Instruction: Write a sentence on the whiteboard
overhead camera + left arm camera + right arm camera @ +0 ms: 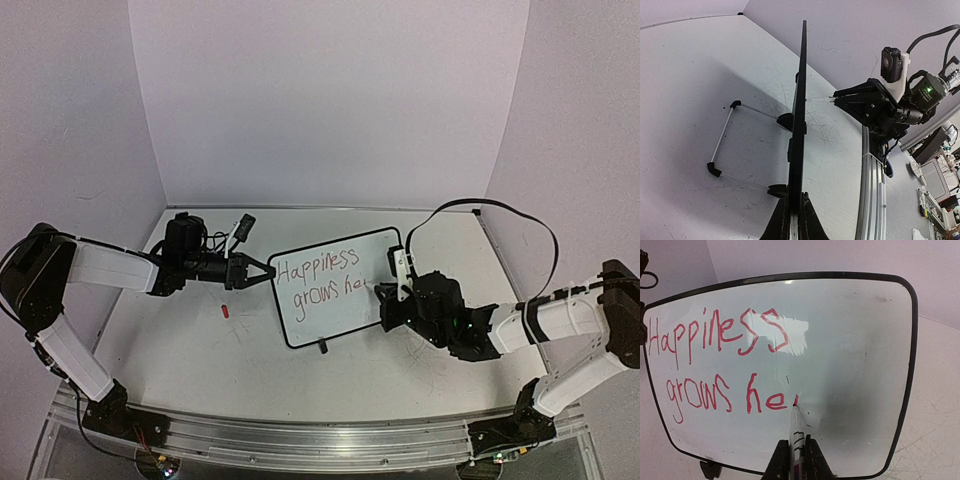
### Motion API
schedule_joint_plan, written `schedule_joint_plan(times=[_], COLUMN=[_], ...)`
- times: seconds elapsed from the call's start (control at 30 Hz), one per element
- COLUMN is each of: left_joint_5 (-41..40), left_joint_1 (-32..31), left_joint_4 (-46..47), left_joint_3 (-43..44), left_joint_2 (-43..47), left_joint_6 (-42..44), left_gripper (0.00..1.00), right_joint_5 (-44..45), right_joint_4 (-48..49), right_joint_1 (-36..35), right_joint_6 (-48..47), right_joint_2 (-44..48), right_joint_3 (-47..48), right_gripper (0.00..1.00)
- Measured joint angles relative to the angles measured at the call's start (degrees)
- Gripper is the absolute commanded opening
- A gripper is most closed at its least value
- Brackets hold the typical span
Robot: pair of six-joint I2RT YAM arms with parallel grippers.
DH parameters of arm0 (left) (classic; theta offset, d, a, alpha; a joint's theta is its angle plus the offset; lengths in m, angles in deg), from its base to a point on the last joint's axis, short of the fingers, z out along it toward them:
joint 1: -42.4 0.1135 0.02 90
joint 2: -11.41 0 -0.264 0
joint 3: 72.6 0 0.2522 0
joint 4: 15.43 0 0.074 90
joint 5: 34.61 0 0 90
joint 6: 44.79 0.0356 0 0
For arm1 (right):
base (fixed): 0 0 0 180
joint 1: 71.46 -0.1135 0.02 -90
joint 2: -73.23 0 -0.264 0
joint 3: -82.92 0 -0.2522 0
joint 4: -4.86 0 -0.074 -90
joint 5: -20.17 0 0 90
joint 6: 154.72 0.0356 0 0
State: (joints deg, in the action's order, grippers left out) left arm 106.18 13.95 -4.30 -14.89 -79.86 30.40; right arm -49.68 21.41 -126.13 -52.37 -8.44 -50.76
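So: one whiteboard (855, 340), two-line sentence (715, 335), one marker (796, 432).

A small red cap (224, 311) lies on the scuffed white table (200, 350), left of centre. An aluminium rail (300, 440) runs along the table's near edge. Pale lavender backdrop panels (320, 100) enclose the far side.
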Motion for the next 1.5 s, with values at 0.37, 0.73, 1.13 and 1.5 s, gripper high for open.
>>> schedule_joint_plan(times=[0.37,0.73,1.13,1.5], left_joint_5=[0.0,0.0,0.0,0.0], left_joint_1=[0.0,0.0,0.0,0.0], left_joint_4=[0.0,0.0,0.0,0.0], left_joint_3=[0.0,0.0,0.0,0.0], left_joint_2=[0.0,0.0,0.0,0.0], left_joint_6=[0.0,0.0,0.0,0.0], left_gripper=[0.00,0.00,0.00,0.00], right_joint_5=[-0.3,-0.8,-0.1,1.4], right_joint_4=[-0.6,-1.5,-1.0,-0.3], right_joint_1=[-0.1,-0.4,-0.4,-0.6], right_joint_6=[1.3,2.1,2.2,1.6], right_joint_2=[0.0,0.0,-0.2,-0.9], right_joint_3=[0.0,0.0,0.0,0.9], right_gripper=[0.00,0.00,0.00,0.00])
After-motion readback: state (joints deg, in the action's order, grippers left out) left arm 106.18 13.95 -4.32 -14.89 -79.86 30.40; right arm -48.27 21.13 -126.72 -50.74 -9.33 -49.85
